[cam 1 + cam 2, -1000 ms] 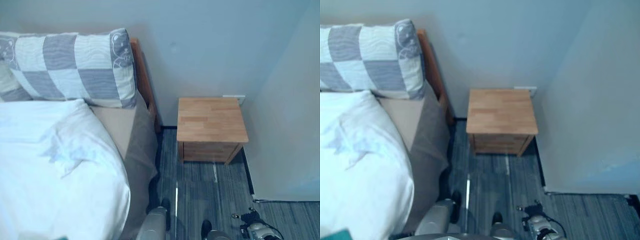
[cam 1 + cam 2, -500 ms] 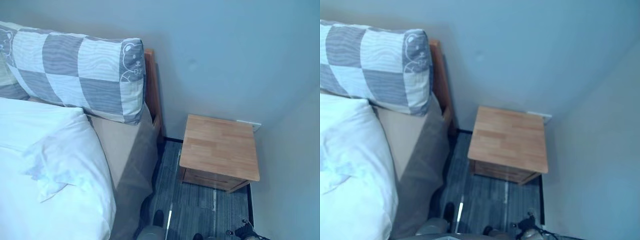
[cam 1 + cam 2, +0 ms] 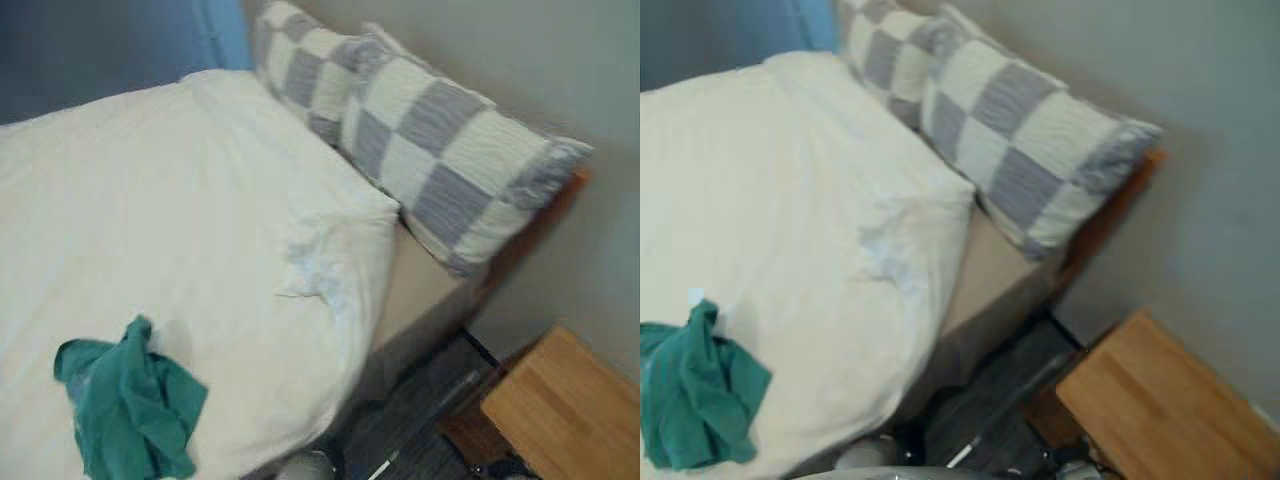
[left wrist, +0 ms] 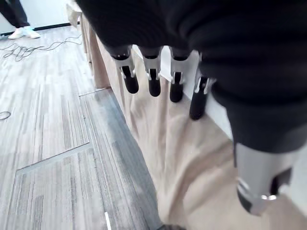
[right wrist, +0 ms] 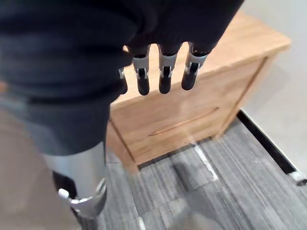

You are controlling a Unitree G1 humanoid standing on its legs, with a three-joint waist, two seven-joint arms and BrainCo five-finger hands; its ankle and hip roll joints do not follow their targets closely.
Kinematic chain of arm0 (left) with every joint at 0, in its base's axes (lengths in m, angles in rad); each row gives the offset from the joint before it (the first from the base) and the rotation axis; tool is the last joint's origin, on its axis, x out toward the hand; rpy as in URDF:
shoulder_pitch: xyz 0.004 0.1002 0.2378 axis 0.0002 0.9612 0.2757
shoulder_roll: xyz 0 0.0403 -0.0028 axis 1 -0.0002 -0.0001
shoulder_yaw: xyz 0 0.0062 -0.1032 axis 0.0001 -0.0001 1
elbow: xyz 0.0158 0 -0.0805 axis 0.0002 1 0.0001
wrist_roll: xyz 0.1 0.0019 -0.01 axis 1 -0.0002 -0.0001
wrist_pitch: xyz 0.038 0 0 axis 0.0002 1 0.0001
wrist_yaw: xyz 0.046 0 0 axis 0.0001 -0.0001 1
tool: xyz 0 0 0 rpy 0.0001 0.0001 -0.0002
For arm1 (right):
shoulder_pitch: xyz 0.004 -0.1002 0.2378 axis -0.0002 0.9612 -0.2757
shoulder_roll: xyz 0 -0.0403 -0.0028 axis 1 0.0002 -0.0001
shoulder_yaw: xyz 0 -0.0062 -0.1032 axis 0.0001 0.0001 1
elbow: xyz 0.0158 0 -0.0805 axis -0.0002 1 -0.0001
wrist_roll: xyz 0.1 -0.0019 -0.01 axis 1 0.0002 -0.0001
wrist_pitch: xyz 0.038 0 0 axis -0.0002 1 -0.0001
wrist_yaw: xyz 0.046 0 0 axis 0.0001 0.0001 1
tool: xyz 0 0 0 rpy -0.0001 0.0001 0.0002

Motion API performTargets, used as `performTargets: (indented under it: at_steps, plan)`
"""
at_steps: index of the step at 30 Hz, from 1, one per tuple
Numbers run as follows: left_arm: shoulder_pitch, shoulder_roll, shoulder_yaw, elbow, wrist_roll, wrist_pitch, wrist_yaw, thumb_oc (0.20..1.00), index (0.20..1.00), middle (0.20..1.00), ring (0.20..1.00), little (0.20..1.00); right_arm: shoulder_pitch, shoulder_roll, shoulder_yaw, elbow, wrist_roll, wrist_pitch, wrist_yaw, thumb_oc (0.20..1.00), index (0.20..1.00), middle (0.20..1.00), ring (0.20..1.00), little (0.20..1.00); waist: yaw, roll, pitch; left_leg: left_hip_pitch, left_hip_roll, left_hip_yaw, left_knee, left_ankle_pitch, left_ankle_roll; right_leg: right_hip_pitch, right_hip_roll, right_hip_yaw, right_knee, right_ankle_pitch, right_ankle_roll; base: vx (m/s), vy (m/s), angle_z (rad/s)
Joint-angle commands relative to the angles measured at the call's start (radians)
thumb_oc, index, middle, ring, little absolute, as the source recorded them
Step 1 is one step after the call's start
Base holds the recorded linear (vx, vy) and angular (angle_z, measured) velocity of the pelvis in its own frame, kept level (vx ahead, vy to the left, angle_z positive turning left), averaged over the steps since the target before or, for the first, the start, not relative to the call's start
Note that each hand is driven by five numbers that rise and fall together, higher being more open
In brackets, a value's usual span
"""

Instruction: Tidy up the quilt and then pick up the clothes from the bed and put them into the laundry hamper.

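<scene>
Two hands hanging beside the bed, left hand and right hand slack-fingered, green clothes apart on quilt.

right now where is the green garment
In the left eye view the green garment lies crumpled on the white quilt, lower left, near the bed's near edge.

a bedroom is shown, home-like in setup. a bed with a beige sheet is seen against a plain wall, covered by a white quilt and topped with two grey-and-white checked pillows. a wooden headboard is visible behind the pillows. a small wooden nightstand is placed just beside the bed on grey striped carpet. a crumpled green garment is left on the quilt.
</scene>
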Motion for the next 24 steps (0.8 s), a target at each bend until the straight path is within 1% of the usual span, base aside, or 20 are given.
performTargets:
  at_steps: [1,2,3,4,5,6,7,8,10,12,15,18,19,20,21,23,24]
  plan:
    - [-0.042,0.011,-0.04,-0.044,-0.024,-0.01,0.029,1.0,1.0,1.0,1.0,1.0,-0.016,-0.006,-0.017,0.002,0.089,-0.024,-0.029,1.0,1.0,1.0,1.0,1.0,-0.031,0.027,0.061,0.007,0.057,-0.113,-0.015,-0.028,-0.084,-0.07,0.107,0.119,-0.338,0.163,0.04,0.07,-0.235,1.92]
    - [-0.048,0.016,-0.051,-0.042,-0.032,-0.002,0.029,1.0,1.0,1.0,1.0,1.0,-0.019,-0.002,-0.02,0.011,0.111,-0.033,-0.037,1.0,1.0,1.0,1.0,1.0,-0.041,0.022,0.06,0.012,0.053,-0.147,-0.019,-0.029,-0.087,-0.074,0.125,0.148,-0.419,0.163,0.039,0.13,-0.255,1.9]
    - [-0.056,0.02,-0.061,-0.037,-0.026,0.007,0.027,1.0,1.0,1.0,1.0,1.0,-0.024,0.007,-0.028,0.026,0.158,-0.04,-0.049,1.0,1.0,1.0,1.0,1.0,-0.06,0.012,0.054,0.025,0.044,-0.205,-0.036,-0.036,-0.092,-0.094,0.147,0.214,-0.564,0.203,0.051,0.18,-0.307,1.49]
    - [-0.062,0.021,-0.072,-0.031,-0.025,0.014,0.027,1.0,1.0,1.0,1.0,1.0,-0.028,0.014,-0.032,0.036,0.199,-0.041,-0.059,1.0,1.0,1.0,1.0,1.0,-0.081,0.009,0.051,0.044,0.038,-0.255,-0.051,-0.047,-0.089,-0.11,0.179,0.287,-0.635,0.217,0.058,0.2,-0.284,0.95]
    - [-0.065,0.022,-0.084,-0.025,-0.022,0.017,0.025,1.0,1.0,1.0,1.0,1.0,-0.029,0.021,-0.034,0.044,0.244,-0.041,-0.072,1.0,1.0,1.0,1.0,1.0,-0.101,0.006,0.046,0.048,0.029,-0.297,-0.056,-0.06,-0.081,-0.13,0.219,0.369,-0.629,0.22,0.062,0.17,-0.172,1.05]
    - [-0.071,0.018,-0.093,-0.028,-0.029,0.03,0.029,1.0,1.0,1.0,1.0,1.0,-0.026,0.027,-0.046,0.037,0.27,-0.031,-0.085,1.0,1.0,1.0,1.0,1.0,-0.105,0.001,0.034,0.046,0.027,-0.319,-0.08,-0.038,-0.09,-0.085,0.229,0.37,-0.678,0.199,0.064,0.12,-0.125,1.47]
    - [-0.073,0.004,-0.089,-0.028,-0.057,0.04,0.046,1.0,1.0,1.0,1.0,1.0,-0.029,0.033,-0.05,0.038,0.28,-0.027,-0.091,1.0,1.0,1.0,1.0,1.0,-0.103,0.0,0.024,0.047,0.036,-0.323,-0.095,-0.017,-0.107,-0.051,0.224,0.363,-0.703,0.199,0.069,0.12,-0.119,1.73]
    - [-0.078,-0.006,-0.07,-0.013,-0.078,0.053,0.036,1.0,1.0,1.0,1.0,1.0,-0.036,0.034,-0.065,0.046,0.28,-0.018,-0.102,1.0,1.0,1.0,1.0,1.0,-0.102,0.001,0.01,0.052,0.051,-0.312,-0.11,-0.005,-0.125,-0.009,0.235,0.362,-0.739,0.177,0.065,0.12,-0.118,1.29]
    - [-0.086,-0.026,-0.061,0.006,-0.026,0.077,0.01,1.0,1.0,1.0,1.0,1.0,-0.031,0.027,-0.096,0.052,0.32,-0.002,-0.127,1.0,1.0,1.0,1.0,1.0,-0.105,-0.004,-0.006,0.062,0.062,-0.292,-0.126,0.003,-0.141,0.038,0.241,0.347,-0.786,0.169,0.059,0.09,-0.057,0.33]
    - [-0.087,-0.036,-0.075,0.015,-0.017,0.087,0.021,1.0,1.0,1.0,1.0,1.0,-0.023,0.022,-0.119,0.063,0.352,-0.005,-0.131,1.0,1.0,1.0,1.0,1.0,-0.109,-0.008,-0.018,0.066,0.069,-0.281,-0.134,0.004,-0.149,0.06,0.25,0.347,-0.813,0.167,0.052,0.05,-0.019,-0.03]
    - [-0.086,-0.033,-0.076,0.021,-0.057,0.106,0.048,1.0,1.0,1.0,1.0,1.0,-0.02,0.018,-0.14,0.07,0.407,-0.026,-0.147,1.0,1.0,1.0,1.0,1.0,-0.112,-0.01,-0.027,0.073,0.073,-0.273,-0.14,0.005,-0.155,0.074,0.255,0.343,-0.832,0.169,0.049,0.04,-0.005,0.49]
    - [-0.095,-0.022,-0.049,0.039,-0.082,0.122,0.059,1.0,1.0,1.0,1.0,1.0,-0.02,0.017,-0.18,0.068,0.511,-0.065,-0.172,1.0,1.0,1.0,1.0,1.0,-0.111,-0.017,-0.035,0.075,0.081,-0.259,-0.147,0.011,-0.161,0.083,0.259,0.326,-0.842,0.169,0.048,0.02,-0.002,-0.13]
    - [-0.096,-0.016,-0.038,0.046,-0.083,0.126,0.056,1.0,1.0,1.0,1.0,1.0,-0.018,0.013,-0.196,0.064,0.542,-0.082,-0.178,1.0,1.0,1.0,1.0,1.0,-0.112,-0.021,-0.037,0.077,0.084,-0.256,-0.147,0.01,-0.162,0.085,0.26,0.324,-0.845,0.17,0.049,0.03,-0.001,-0.58]
    - [-0.096,-0.008,-0.025,0.055,-0.084,0.136,0.05,1.0,1.0,1.0,1.0,1.0,-0.014,0.004,-0.218,0.056,0.582,-0.113,-0.191,1.0,1.0,1.0,1.0,1.0,-0.113,-0.028,-0.039,0.078,0.086,-0.254,-0.146,0.008,-0.161,0.087,0.262,0.328,-0.85,0.172,0.05,0.02,-0.006,-0.5]
    - [-0.093,-0.004,-0.021,0.057,-0.086,0.138,0.05,1.0,1.0,1.0,1.0,1.0,-0.012,-0.001,-0.234,0.045,0.587,-0.115,-0.19,1.0,1.0,1.0,1.0,1.0,-0.113,-0.032,-0.039,0.077,0.087,-0.255,-0.145,0.007,-0.16,0.086,0.264,0.33,-0.851,0.175,0.051,0.01,-0.01,-0.43]
    - [-0.084,0.005,-0.01,0.06,-0.093,0.15,0.049,1.0,1.0,1.0,1.0,1.0,-0.003,-0.02,-0.258,-0.012,0.598,-0.166,-0.238,1.0,1.0,1.0,1.0,1.0,-0.113,-0.047,-0.037,0.073,0.088,-0.258,-0.142,0.004,-0.156,0.083,0.268,0.338,-0.855,0.183,0.055,-0.02,-0.01,-0.28]
    - [-0.077,0.013,-0.001,0.06,-0.095,0.151,0.051,1.0,1.0,1.0,1.0,1.0,0.002,-0.038,-0.272,-0.075,0.593,-0.161,-0.268,1.0,1.0,1.0,1.0,1.0,-0.114,-0.056,-0.035,0.068,0.089,-0.258,-0.141,0.002,-0.153,0.076,0.271,0.343,-0.856,0.189,0.058,-0.07,-0.022,-0.34]
